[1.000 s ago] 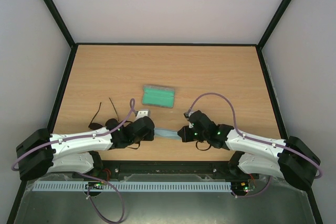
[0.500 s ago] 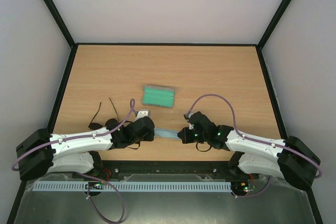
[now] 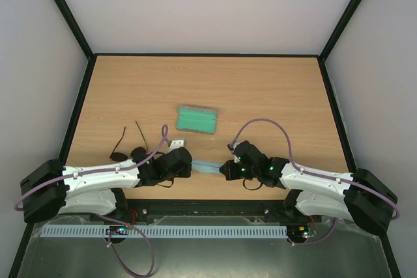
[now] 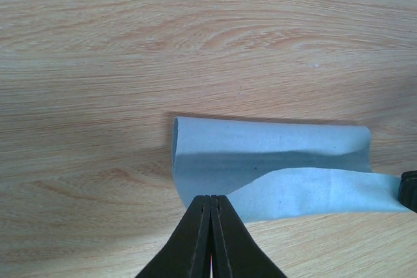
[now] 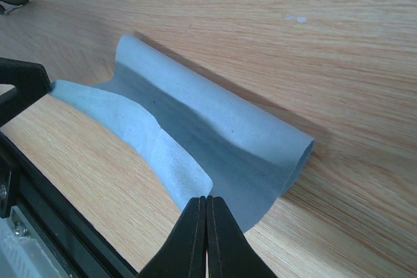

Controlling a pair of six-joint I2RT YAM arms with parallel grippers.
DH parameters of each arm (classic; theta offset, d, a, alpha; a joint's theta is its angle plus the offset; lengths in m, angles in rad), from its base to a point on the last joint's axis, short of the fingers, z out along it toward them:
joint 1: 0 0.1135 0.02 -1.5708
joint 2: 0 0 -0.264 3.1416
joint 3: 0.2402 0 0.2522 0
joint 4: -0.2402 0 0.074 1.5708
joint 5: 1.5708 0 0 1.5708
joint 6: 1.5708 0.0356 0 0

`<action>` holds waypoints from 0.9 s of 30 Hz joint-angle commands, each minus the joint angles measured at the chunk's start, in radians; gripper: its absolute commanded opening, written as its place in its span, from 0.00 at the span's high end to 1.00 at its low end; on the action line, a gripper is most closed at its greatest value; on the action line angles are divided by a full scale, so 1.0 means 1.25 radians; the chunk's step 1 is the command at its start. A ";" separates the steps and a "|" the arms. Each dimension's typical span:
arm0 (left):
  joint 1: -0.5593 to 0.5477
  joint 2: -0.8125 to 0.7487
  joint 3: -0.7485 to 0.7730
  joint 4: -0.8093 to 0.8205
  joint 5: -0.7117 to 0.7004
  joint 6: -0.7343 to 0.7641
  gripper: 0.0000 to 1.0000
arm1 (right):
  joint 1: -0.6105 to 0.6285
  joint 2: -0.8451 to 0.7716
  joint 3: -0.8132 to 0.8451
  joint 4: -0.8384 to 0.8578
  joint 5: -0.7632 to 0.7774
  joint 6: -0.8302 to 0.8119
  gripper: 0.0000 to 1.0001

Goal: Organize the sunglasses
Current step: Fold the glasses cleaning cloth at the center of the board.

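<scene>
The black sunglasses (image 3: 119, 155) lie at the table's front left with their arms spread; my left arm covers part of them. A light blue-grey cloth (image 3: 207, 165) is stretched between my two grippers near the front edge. My left gripper (image 3: 191, 167) is shut on the cloth's (image 4: 260, 154) near left corner, its tips (image 4: 212, 198) pinching the raised flap. The right gripper (image 3: 223, 168) is shut on the near right corner of the cloth (image 5: 215, 128), tips together (image 5: 207, 198). The near half of the cloth is lifted and curls over the far half.
A grey case (image 3: 197, 120) with green lining lies open behind the grippers at mid-table. The table's dark front rail (image 5: 39, 219) runs just below the cloth. Black frame posts and pale walls enclose the table (image 3: 260, 89).
Both grippers have shifted slightly toward the near edge while holding the cloth. The sunglasses and case have not moved.
</scene>
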 commanded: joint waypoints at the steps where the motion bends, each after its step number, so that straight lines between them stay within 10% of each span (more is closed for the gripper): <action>1: -0.011 -0.005 -0.013 -0.006 -0.007 -0.016 0.98 | 0.012 -0.004 -0.018 0.023 0.002 0.017 0.98; 27: -0.002 0.081 0.029 0.008 -0.026 0.011 0.98 | 0.018 0.057 0.000 0.051 0.073 0.019 0.99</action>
